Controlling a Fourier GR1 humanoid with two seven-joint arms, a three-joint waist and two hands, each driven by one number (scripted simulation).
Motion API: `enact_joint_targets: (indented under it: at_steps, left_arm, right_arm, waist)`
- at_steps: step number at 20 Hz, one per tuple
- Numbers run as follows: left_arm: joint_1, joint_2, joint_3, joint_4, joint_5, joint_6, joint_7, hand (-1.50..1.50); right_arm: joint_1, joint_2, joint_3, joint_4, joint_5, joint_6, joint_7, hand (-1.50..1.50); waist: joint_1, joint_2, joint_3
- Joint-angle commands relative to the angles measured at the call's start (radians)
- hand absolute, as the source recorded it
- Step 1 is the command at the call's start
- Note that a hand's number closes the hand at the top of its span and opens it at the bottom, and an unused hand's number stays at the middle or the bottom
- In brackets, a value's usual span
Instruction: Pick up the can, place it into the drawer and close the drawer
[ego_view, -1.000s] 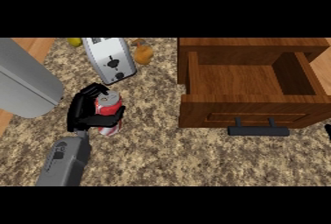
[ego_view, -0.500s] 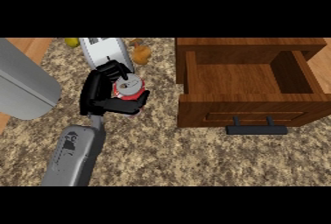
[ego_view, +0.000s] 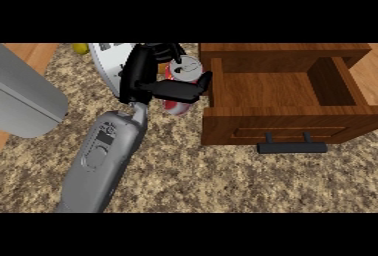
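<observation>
Leftmost, a grey rounded slab (ego_view: 29, 100) is lying at the counter's edge, with a white toaster (ego_view: 107, 62) standing just beside it. Next, the left hand (ego_view: 140, 75), the only one showing, is curling its fingers and thumb round the red and white metal can with a silver top (ego_view: 186, 66), gripping it, seemingly lifted, over the speckled stone counter (ego_view: 221, 180). The can is standing roughly upright, just outside the left wall of the open brown wooden drawer (ego_view: 280, 127). So the drawer's hollow is lying directly right of the held can, and the carry probably needs to go rightward over that wall. A black bar handle (ego_view: 291, 147) is jutting from the drawer's front.
</observation>
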Motion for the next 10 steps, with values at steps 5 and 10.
enact_joint_targets:
  at_steps: [5,10]
  left_arm:
    - [-0.250,-0.001,-0.049,0.133,0.041,0.114,0.069,1.50]
    - [-0.407,-0.001,-0.067,0.326,0.083,0.182,0.036,1.50]
  right_arm:
    - [0.041,0.010,0.004,-0.023,-0.002,0.016,-0.011,-1.50]
    - [0.038,-0.008,-0.022,0.008,-0.025,0.033,-0.050,-1.50]
  waist:
    - [-0.005,0.001,0.000]
    - [-0.019,0.004,0.000]
